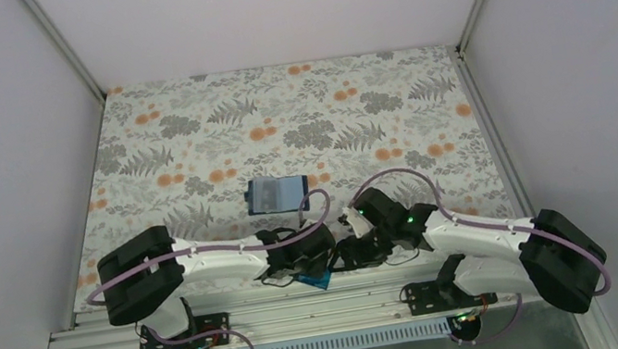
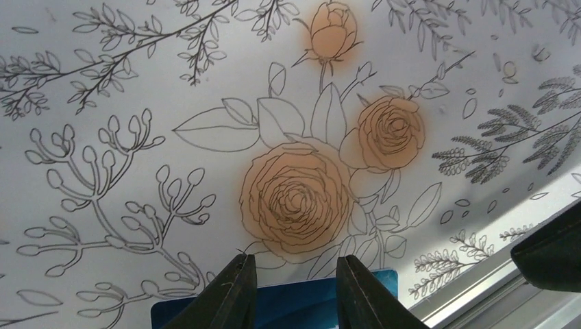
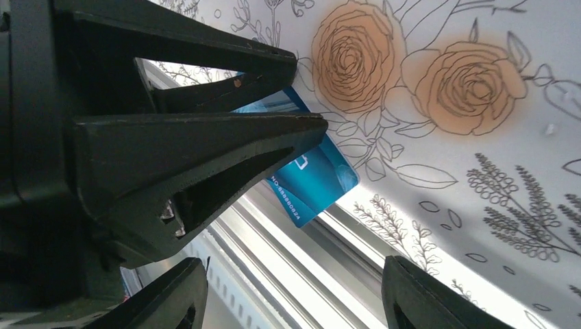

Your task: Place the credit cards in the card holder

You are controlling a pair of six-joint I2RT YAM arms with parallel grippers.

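**Left gripper poised over teal card at table's near edge**

The left arm (image 1: 207, 264) reaches in low from 8 o'clock along the near edge of the flowered tablecloth (image 1: 187, 137). The left gripper (image 2: 294, 262) points down at the teal card (image 2: 294, 305), which lies flat near the 6 o'clock edge. Its fingers (image 2: 236, 295) stand a narrow gap apart, and the card runs wider than that gap, showing on both sides of them. The gripper does not pinch the card. Whether the tips touch its face cannot be told.

In the right wrist view, one corner of the card juts past the cloth's edge over the metal rail (image 3: 288, 253).

The card holder (image 1: 276, 194) lies open near the middle of the table, at 12 o'clock from both grippers and well apart from the teal card. Its pale blue-grey inside faces up.

The right gripper (image 3: 294, 267) comes in from 4 o'clock and sits just beside the left one. It faces that gripper and the card with its jaws spread wide and nothing between them.
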